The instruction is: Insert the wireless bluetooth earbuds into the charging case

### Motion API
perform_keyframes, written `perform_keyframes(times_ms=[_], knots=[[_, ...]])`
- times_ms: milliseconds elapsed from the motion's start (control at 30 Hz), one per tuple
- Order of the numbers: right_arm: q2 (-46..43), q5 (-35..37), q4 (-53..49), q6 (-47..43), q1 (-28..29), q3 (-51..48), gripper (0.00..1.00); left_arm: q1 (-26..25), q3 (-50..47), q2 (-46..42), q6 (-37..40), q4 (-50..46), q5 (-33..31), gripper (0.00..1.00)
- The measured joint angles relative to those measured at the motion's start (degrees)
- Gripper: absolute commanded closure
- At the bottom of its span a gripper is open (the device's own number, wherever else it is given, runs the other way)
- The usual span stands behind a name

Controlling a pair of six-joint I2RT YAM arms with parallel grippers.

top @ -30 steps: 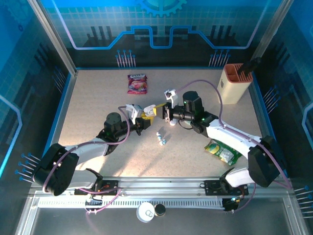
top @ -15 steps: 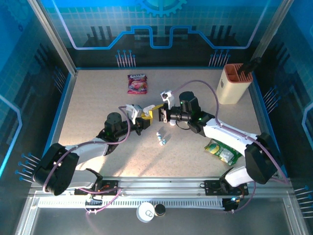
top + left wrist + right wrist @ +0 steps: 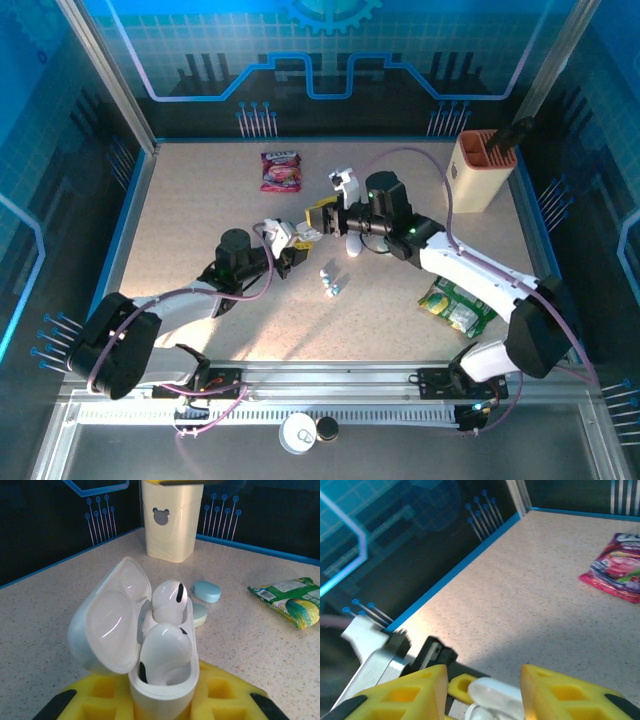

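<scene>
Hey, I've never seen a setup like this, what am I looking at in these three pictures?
Two robot arms stand at the near edge of a table. One picture looks down from above; the others come from cameras on each wrist. The left pincer is shut on an open white charging case with two white earbuds seated inside. The right pincer hovers open close to it. On the table are a pink packet, a green packet, a cream holder and small pale-blue pieces.

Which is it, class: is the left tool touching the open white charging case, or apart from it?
Touching. In the left wrist view the left tool clamps the charging case between its yellow pads, no gap either side.
</scene>
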Motion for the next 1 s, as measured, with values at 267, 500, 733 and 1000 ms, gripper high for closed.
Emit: perform_keyframes(times_ms=[267,500,733,1000], knots=[[7.5,3.1,-13.7,-4.4,0.0,9.5,0.61,-0.6,0.1,-1.4,0.1,-1.9,-3.1,0.92],[13.3,2.9,-23.8,-8.9,0.0,17.5,0.6,-1.1,0.0,-2.9,1.4,-3.9,-5.2,0.95],[12.7,2.0,-27.3,-12.1,0.1,17.5,0.6,-1.8,-0.8,-3.1,1.6,-5.1,-7.8,0.94],[7.5,2.3,-32.4,-14.8,0.5,13.9,0.56,-1.7,-0.8,-3.8,1.0,-3.5,-11.3,0.94]])
